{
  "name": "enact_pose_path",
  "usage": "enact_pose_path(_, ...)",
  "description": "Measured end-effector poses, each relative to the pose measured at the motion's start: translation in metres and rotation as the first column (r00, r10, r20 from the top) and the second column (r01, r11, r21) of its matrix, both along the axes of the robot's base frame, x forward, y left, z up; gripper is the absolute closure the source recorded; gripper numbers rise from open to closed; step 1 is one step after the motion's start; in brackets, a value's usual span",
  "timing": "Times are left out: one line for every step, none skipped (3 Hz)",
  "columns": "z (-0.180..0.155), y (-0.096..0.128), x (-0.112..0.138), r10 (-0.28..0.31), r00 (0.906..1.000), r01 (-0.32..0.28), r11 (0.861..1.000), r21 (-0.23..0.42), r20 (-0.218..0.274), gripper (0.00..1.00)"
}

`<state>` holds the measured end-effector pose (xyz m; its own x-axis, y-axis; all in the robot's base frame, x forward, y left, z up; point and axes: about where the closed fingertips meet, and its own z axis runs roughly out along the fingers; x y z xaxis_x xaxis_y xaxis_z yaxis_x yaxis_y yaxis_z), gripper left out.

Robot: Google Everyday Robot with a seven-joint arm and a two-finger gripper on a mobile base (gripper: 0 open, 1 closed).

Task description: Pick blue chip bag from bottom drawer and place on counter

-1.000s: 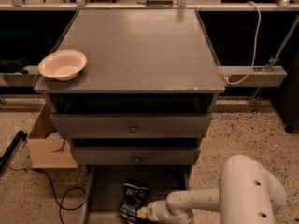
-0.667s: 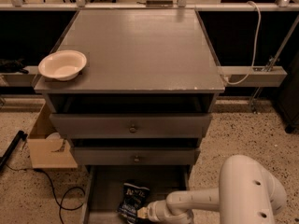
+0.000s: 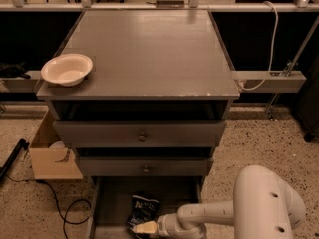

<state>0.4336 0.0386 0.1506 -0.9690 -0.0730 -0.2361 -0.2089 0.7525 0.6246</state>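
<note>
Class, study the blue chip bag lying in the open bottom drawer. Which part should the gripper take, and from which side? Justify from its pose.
Probably its near crinkled edge, approached from the drawer's open front. The blue chip bag lies flat in the bottom drawer, with the upper drawers overhanging just behind it. The gripper sits at that near edge.

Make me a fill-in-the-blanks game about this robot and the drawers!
The gripper is down in the ____ bottom drawer, at the blue chip bag.
Above it are ____ drawers with knobs.
On the counter sits one white bowl, near the front ____ corner as the picture shows it.
Missing words: open; two; left.
</note>
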Motion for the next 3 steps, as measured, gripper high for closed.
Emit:
enact_pose_path(-0.001, 0.000, 0.000, -0.002, 1.0000, 0.002, 1.000, 0.005, -0.003, 0.00)
enact_pose_path(0.004, 0.002, 0.000, 0.008, 1.0000, -0.008, 0.999, 0.051, 0.001, 0.00)
enact_pose_path(0.013, -0.004, 0.001, -0.019, 0.9996, 0.016, 0.995, 0.100, 0.023, 0.00)
